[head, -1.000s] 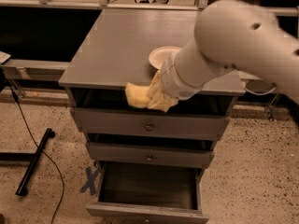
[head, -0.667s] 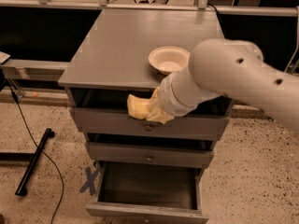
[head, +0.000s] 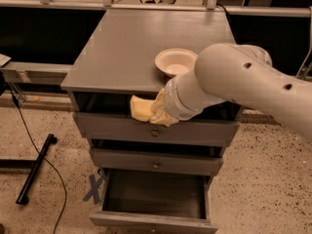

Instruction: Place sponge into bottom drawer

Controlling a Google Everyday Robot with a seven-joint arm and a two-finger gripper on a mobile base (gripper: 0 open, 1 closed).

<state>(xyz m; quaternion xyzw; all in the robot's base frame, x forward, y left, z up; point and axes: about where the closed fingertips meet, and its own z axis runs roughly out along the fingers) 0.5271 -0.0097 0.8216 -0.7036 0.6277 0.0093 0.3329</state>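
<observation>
My gripper [head: 155, 112] is at the end of the big white arm, in front of the grey cabinet's top edge, and it is shut on the pale-yellow sponge [head: 140, 109]. The sponge hangs level with the top drawer's front, well above the floor. The bottom drawer [head: 155, 197] is pulled out below, its shallow grey box showing nothing inside. The gripper is above and slightly behind the open drawer. The sponge hides the fingers of the gripper.
A white bowl [head: 174, 61] sits on the cabinet top [head: 131, 48] near its front right. Two upper drawers with small round knobs [head: 155, 133] are slightly open. A black cable and bar [head: 34, 169] lie on the speckled floor at left. A blue X mark [head: 93, 188] is on the floor.
The arm has moved down and forward over the last second, carrying the sponge from the cabinet's top edge to level with the top drawer's front.
</observation>
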